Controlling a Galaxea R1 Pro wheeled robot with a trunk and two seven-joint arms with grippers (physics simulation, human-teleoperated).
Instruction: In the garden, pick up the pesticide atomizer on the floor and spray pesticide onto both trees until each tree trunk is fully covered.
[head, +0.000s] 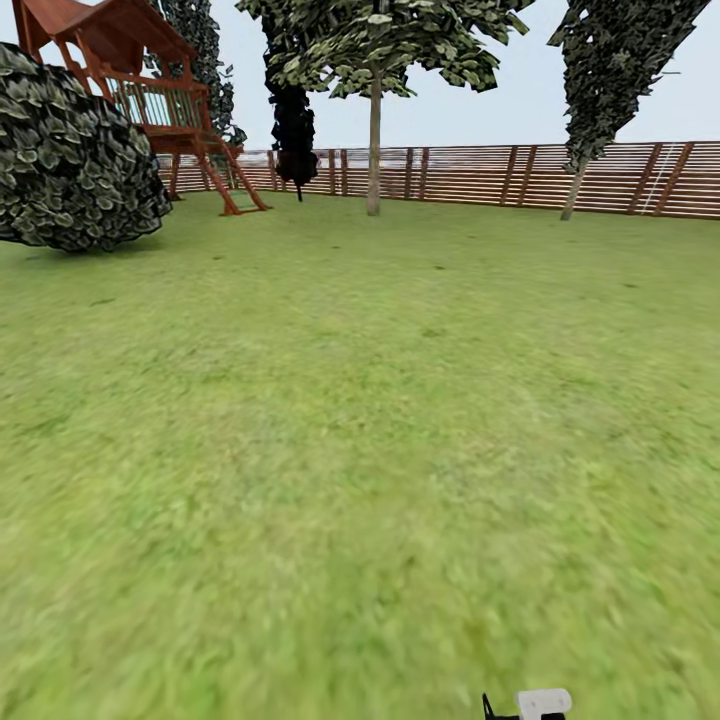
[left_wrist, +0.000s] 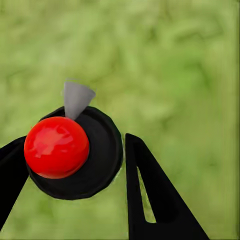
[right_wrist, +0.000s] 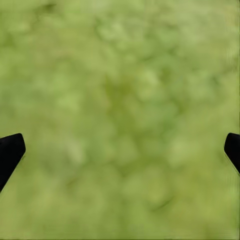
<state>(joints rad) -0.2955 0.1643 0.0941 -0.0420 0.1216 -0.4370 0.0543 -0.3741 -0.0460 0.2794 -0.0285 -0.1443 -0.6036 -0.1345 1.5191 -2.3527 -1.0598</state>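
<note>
The pesticide atomizer, a black round-bodied sprayer with a glossy red ball top and a small grey cone nozzle (left_wrist: 70, 150), sits between the two black fingers of the left gripper (left_wrist: 75, 175) in the left wrist view; one finger lies against its body and the other stands just beside it with a thin gap showing, so the jaws look closed around it rather than clamped hard, and I judge the hold a loose one; the main risk is that the round body rolls or slips out as the robot crosses the blurry green grass floor (head: 330, 450) and drops where it would have to be picked up anew. A second risk is aim; the nozzle points off to the side of the jaws, so the wrist must turn before spray can meet bark. The nearer tree with a straight bare grey-brown trunk (head: 374, 150) and the second, leaning tree (head: 575, 185) both stand well apart from the robot, by the brown slatted wooden fence (head: 480, 175); spraying from here would likely fall short. The right gripper (right_wrist: 120, 150) hangs over bare grass with its jaws wide open and empty, the arm pointing downward; in the head view a small white and black part (head: 540, 703) shows at the bottom edge, though whose it is I cannot tell.
</note>
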